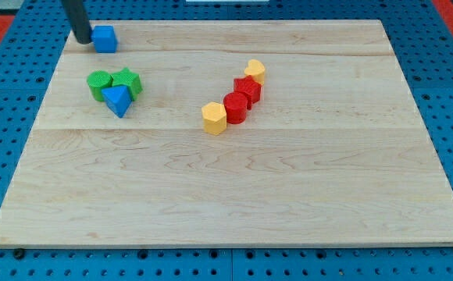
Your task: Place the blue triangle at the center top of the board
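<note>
The blue triangle (117,100) lies on the wooden board (234,179) in the upper left part, touching two green blocks: a round green one (98,83) to its upper left and a star-like green one (127,80) above it. My tip (82,39) is near the view's top left corner, just left of a blue cube (105,38) and close against it. The tip is well above the blue triangle and apart from it.
A diagonal row of blocks stands near the middle: a yellow hexagon (214,118) at the lower left, a red cylinder (236,107), a red block (247,89), and a yellow block (255,71) at the upper right.
</note>
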`<state>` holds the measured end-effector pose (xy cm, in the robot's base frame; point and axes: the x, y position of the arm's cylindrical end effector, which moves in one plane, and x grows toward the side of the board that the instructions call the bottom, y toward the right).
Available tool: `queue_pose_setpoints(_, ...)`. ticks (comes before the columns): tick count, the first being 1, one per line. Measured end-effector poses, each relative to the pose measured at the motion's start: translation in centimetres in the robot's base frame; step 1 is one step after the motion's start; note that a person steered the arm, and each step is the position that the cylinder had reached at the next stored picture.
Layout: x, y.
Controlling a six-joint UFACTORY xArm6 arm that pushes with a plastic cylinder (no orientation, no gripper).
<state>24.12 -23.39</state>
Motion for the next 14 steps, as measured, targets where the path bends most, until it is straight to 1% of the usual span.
queue_pose_setpoints(1,1.3,-2.2)
queue_pose_setpoints(2,6.4,-4.0)
queue_pose_setpoints(3,8.0,-3.8)
queue_pose_setpoints(4,10.9,-2.5)
queue_pose_setpoints(5,15.0,-1.6)
queue_pose_setpoints(6,16.6,3.2)
queue_pose_setpoints(7,15.6,12.1)
queue_pose_setpoints(8,14.9,15.4)
queue_pose_setpoints(9,13.7,12.9)
queue_pose_setpoints(10,10.6,15.2)
queue_pose_setpoints(11,8.3,21.9)
queue_pose_setpoints(12,8.9,21.9)
queue_pose_setpoints(13,6.6,21.9)
queue_pose_setpoints(14,3.4,25.8)
